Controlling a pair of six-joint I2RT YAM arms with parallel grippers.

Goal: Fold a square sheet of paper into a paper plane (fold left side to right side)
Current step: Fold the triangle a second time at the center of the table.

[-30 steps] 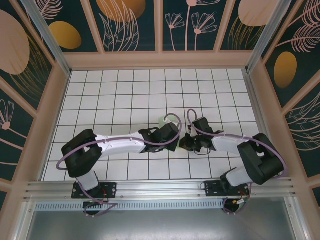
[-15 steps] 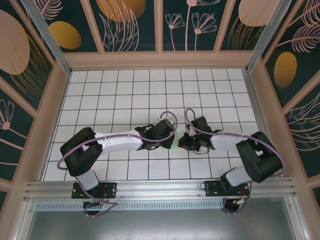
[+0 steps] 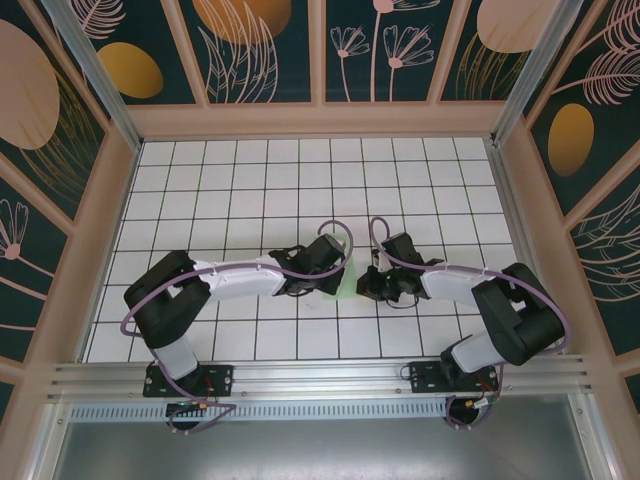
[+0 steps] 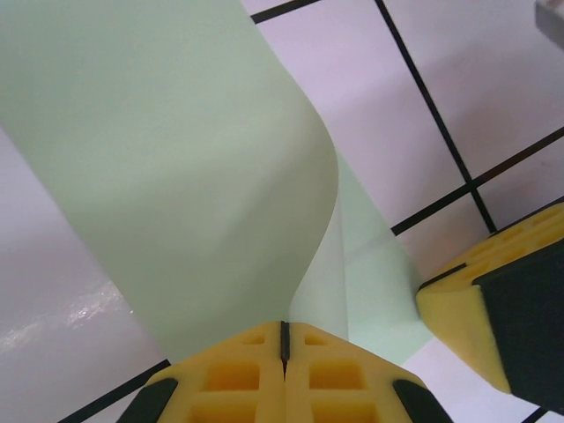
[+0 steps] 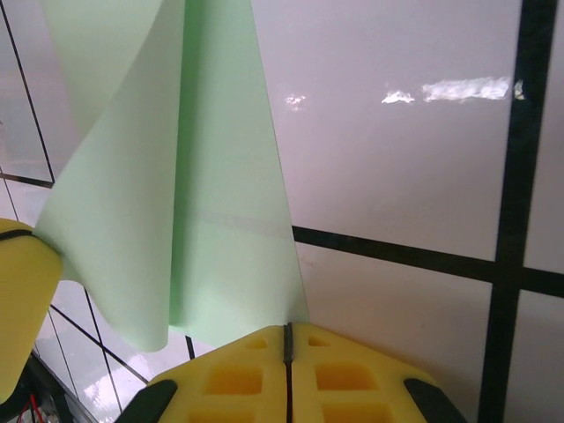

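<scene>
Curling up off the table (image 3: 250,180), at the middle of its near half, the square sheet of paper (image 4: 176,176) looks light, limp and easily creased (probably slippery on tile). The left gripper (image 4: 284,342) and right gripper (image 5: 287,339), each pressed together, pinch its edges, the sensible place to hold.

I see a white grid-tiled surface (image 3: 250,170) boxed by dark teal walls (image 3: 270,60) with botanical prints far, left and right.
</scene>
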